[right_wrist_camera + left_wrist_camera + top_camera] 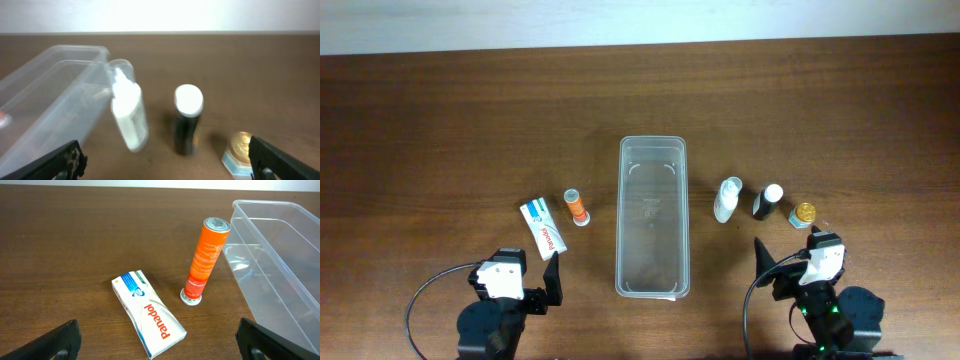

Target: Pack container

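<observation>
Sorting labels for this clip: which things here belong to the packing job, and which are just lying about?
Job: container, Panadol box, orange tube, white bottle, black bottle, gold-lidded jar.
Lying about: nothing seen; beyond these, only the table.

Container: right side and near end cut off in left wrist view.
Jar: blurred; label and contents cannot be told.
White bottle: blurred, label unreadable.
Black bottle: blurred, label unreadable.

Even, bright lighting is recorded overhead. The right wrist view is blurred throughout; a washed-out white band is noted beyond the right hand.
</observation>
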Robot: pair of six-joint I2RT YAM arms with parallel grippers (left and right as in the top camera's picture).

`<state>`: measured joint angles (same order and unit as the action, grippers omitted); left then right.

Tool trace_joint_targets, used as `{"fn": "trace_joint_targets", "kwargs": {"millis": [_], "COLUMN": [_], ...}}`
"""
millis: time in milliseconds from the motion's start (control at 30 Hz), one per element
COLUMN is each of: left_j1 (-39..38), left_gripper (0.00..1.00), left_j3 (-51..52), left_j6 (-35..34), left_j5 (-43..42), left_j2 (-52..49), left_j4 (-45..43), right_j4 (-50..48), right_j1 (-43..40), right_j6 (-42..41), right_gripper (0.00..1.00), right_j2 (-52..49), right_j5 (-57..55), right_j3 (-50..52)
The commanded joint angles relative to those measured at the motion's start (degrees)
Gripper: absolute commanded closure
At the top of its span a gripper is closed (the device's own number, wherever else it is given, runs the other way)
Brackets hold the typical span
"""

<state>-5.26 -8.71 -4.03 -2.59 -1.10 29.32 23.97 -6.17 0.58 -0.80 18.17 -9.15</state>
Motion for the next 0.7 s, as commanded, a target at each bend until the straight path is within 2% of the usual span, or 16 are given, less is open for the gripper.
{"fn": "trace_joint_targets", "kwargs": {"millis": [0, 67, 167, 433, 567, 667], "left_j1": [0.3, 0.3, 0.3, 0.3, 0.3, 0.3], "left_gripper": [0.0, 0.01, 0.01, 0.01, 0.01, 0.01], "left_j3": [0.6, 0.6, 0.6, 0.6, 0.6, 0.6], "left_j6": [1.1, 1.1, 1.1, 1.1, 1.1, 1.1], "left_j5": [0.4, 0.4, 0.4, 0.4, 0.4, 0.4], "left_j2": [0.8, 0.8, 0.8, 0.8, 0.8, 0.8], "left_j4": [-0.2, -0.2, -0.2, -0.2, -0.2, -0.2], "right_j4": [-2.7, -2.8, 1.8, 29.7, 39.1, 41.4], "right_j1": [0.3, 0.3, 0.3, 0.3, 0.3, 0.5], "right_j6": [-3.7, -4.5, -4.4, -3.9, -4.5, -4.0], "right_gripper": [0.02, 0.02, 0.02, 0.02, 0.02, 0.02], "right_j2": [0.2, -2.4, -12.2, -45.2, -56.7, -63.2], "right_j5": [5.8, 5.6, 2.1, 0.0, 2.4, 3.7], "right_j3": [-2.1, -7.5, -20.1, -58.8, -70.6, -74.2]}}
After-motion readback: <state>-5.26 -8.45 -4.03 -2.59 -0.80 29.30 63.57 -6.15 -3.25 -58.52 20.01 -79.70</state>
